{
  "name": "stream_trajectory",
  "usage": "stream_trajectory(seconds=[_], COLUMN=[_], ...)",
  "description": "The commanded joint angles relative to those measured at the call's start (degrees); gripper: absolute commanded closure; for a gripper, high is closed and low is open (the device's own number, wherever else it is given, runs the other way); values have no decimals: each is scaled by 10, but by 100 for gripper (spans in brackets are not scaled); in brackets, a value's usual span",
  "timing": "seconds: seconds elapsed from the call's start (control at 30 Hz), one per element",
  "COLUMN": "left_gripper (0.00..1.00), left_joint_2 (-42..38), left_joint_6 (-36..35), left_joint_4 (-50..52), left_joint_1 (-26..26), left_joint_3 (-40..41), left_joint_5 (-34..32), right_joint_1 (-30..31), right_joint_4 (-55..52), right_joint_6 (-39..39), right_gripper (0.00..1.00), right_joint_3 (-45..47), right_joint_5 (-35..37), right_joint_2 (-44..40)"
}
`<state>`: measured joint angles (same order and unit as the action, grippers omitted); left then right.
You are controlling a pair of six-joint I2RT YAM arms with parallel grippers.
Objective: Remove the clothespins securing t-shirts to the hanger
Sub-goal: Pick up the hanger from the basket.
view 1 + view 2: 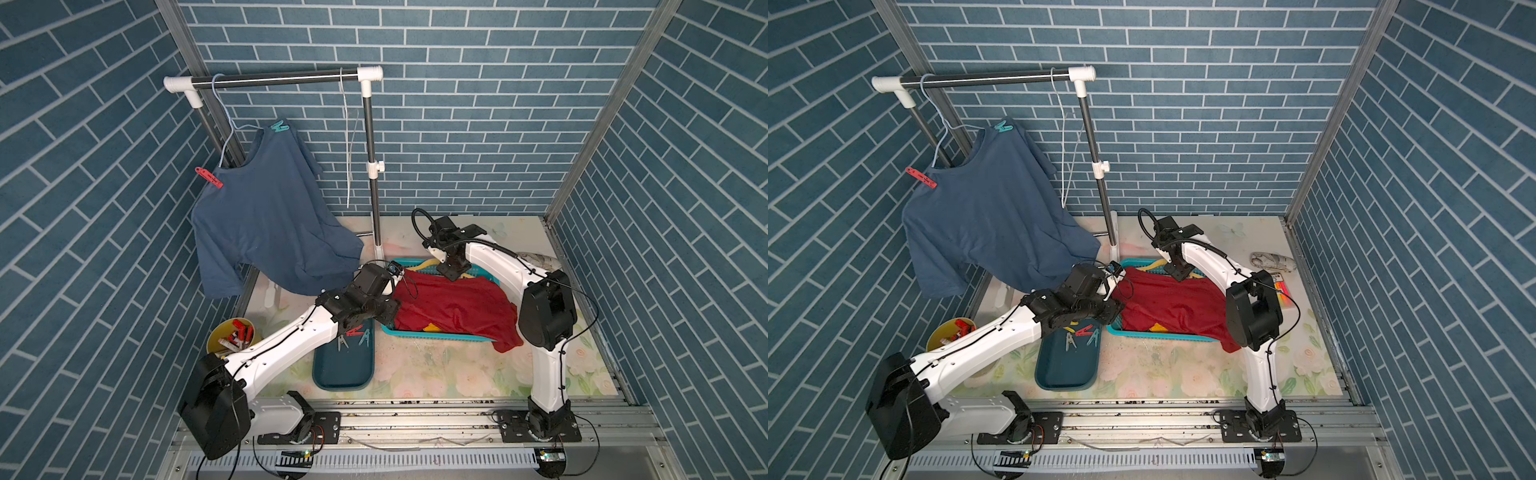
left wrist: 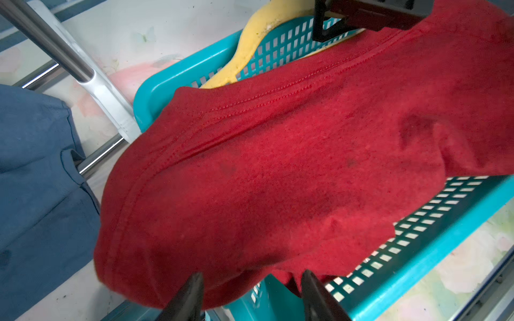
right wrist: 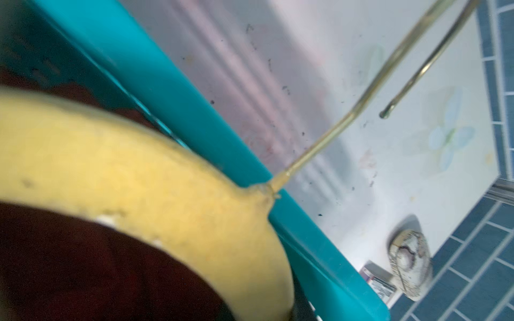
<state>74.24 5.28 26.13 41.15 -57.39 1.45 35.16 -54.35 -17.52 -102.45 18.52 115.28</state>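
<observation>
A slate blue t-shirt (image 1: pixel 270 216) (image 1: pixel 992 216) hangs from a hanger on the rack. A red clothespin (image 1: pixel 208 177) (image 1: pixel 921 177) clips one shoulder and a teal clothespin (image 1: pixel 279 126) (image 1: pixel 1003 126) the other. A dark red t-shirt (image 1: pixel 453 307) (image 2: pixel 278 166) lies over the teal basket (image 1: pixel 436 336) (image 2: pixel 417 278), still draped on a yellow hanger (image 2: pixel 250 47) (image 3: pixel 139 166). My left gripper (image 2: pixel 251 291) is open at the basket's left end, the red hem lying beyond its fingertips. My right gripper (image 1: pixel 453 274) (image 2: pixel 361 16) sits down on the yellow hanger; its jaws are hidden.
A dark teal tray (image 1: pixel 345 370) (image 1: pixel 1065 365) by the basket holds a red (image 1: pixel 355 332), a grey (image 1: pixel 343 343) and a teal clothespin (image 1: pixel 365 337). A yellow cup (image 1: pixel 216 336) of markers stands front left. An empty wire hanger (image 1: pixel 347 137) hangs by the rack's right pole (image 1: pixel 374 187).
</observation>
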Motion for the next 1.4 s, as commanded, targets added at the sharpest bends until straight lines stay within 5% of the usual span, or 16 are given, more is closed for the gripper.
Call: stream_trajectory(seconds=[0.0, 0.23, 0.63, 1.03, 1.37], left_gripper=[41, 41, 35, 28, 30], left_joint_2=[-13, -26, -28, 44, 77], left_joint_6=[-13, -48, -215, -160, -162], left_joint_4=[21, 67, 241, 252, 265], left_joint_1=[-4, -4, -37, -69, -71], left_joint_3=[-35, -106, -338, -384, -381], left_joint_5=[14, 28, 54, 253, 341], right_joint_1=[13, 36, 62, 86, 94], right_joint_4=[29, 56, 159, 226, 249], right_joint_6=[-50, -92, -215, -280, -282], right_gripper=[94, 96, 100, 100, 100], right_joint_3=[14, 23, 118, 153, 156], right_joint_5=[82, 108, 81, 70, 26], right_joint_2=[-75, -154, -321, -403, -433])
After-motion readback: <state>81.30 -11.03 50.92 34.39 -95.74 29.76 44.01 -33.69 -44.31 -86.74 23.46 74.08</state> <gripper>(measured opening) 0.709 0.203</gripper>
